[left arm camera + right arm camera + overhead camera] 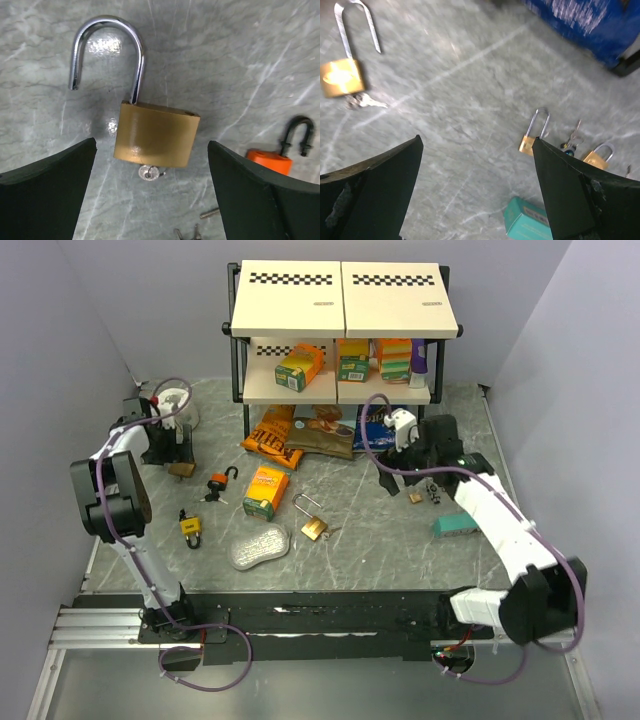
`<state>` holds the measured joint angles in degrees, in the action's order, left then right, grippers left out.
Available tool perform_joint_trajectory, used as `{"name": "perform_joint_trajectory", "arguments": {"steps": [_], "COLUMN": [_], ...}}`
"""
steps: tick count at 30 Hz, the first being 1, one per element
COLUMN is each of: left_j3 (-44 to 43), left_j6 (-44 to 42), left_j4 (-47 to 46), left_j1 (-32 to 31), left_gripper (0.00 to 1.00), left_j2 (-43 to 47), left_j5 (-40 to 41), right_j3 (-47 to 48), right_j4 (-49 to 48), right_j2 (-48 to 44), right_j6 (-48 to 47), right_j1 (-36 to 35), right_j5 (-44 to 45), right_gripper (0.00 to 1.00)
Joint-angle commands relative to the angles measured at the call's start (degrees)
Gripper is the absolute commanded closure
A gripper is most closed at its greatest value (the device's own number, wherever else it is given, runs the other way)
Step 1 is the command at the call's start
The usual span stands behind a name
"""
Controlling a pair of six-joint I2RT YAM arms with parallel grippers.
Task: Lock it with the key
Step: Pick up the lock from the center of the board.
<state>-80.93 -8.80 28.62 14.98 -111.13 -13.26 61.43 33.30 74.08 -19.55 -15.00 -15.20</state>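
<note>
A brass padlock (156,135) with its shackle swung open lies on the marble table, a key (148,172) sticking out of its underside. My left gripper (151,146) is open and hovers over it, one finger on each side of the body, not touching. In the top view this padlock (181,469) lies at the far left under my left gripper (172,447). My right gripper (477,140) is open and empty above bare table; in the top view the right gripper (402,455) is in front of the shelf.
An orange padlock (272,159) and loose keys (190,232) lie near the left gripper. A larger brass padlock (340,75), two small brass padlocks (527,142), a teal box (530,225) and a blue bag (585,20) surround the right gripper. A yellow padlock (190,530), an orange box (265,490) and a shelf rack (340,340) also stand here.
</note>
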Motion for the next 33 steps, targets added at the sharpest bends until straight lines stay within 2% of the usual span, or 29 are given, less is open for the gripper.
{"name": "perform_joint_trajectory", "arguments": {"steps": [1, 8, 11, 14, 17, 20, 21, 24, 26, 27, 29, 33], "left_j3": [0.59, -0.11, 1.02, 3.92, 4.72, 3.94, 3.85, 5.33, 6.30, 6.39, 7.27, 8.33], "left_j6": [-3.24, -3.33, -3.42, -4.56, -4.48, -3.42, -2.98, 0.44, 4.39, 5.88, 11.06, 17.57], "left_j4": [-1.81, -2.52, -2.17, -3.39, -3.49, -2.00, -1.90, -2.34, -2.17, -1.73, -1.90, -1.47], "left_j1": [-1.62, -2.15, -2.76, -3.99, -4.26, -4.35, -4.26, -4.00, -3.82, -3.65, -3.03, -3.12], "left_gripper": [0.03, 0.13, 0.15, 0.14, 0.19, 0.36, 0.48, 0.71, 0.82, 0.92, 0.99, 0.99], "left_j2": [-0.49, -4.52, -4.71, -4.01, -4.53, -4.54, -3.92, 0.38, 4.59, 6.00, 10.99, 18.48], "left_j5": [2.79, 6.66, 7.71, 9.91, 9.92, 8.26, 7.90, 6.23, 5.35, 4.04, 3.15, 1.75], "right_j3": [-1.48, -2.10, -0.17, 1.50, 2.38, 2.55, 2.90, 3.69, 4.14, 4.49, 4.66, 5.71], "right_j4": [-5.08, -7.90, -4.48, -2.72, -2.45, -3.24, -3.50, -4.29, -5.69, -6.22, -8.50, -11.85], "right_j2": [-8.59, -14.58, -13.62, -12.30, -11.51, -11.24, -11.16, -10.10, -9.31, -8.87, -7.73, -4.75], "right_j6": [0.73, 4.09, 1.71, 2.41, 2.67, 3.90, 4.60, 6.27, 8.20, 9.95, 11.72, 16.29], "right_j1": [-0.20, -0.29, -0.38, -0.38, -0.38, -0.81, -1.86, -4.23, -5.90, -6.44, -8.72, -12.24], "right_j5": [-6.76, -13.25, -16.87, -16.26, -17.58, -20.04, -20.04, -19.43, -17.94, -17.50, -15.66, -14.77], "right_gripper": [0.01, 0.01, 0.01, 0.01, 0.01, 0.01, 0.01, 0.01, 0.01, 0.03, 0.04, 0.04]}}
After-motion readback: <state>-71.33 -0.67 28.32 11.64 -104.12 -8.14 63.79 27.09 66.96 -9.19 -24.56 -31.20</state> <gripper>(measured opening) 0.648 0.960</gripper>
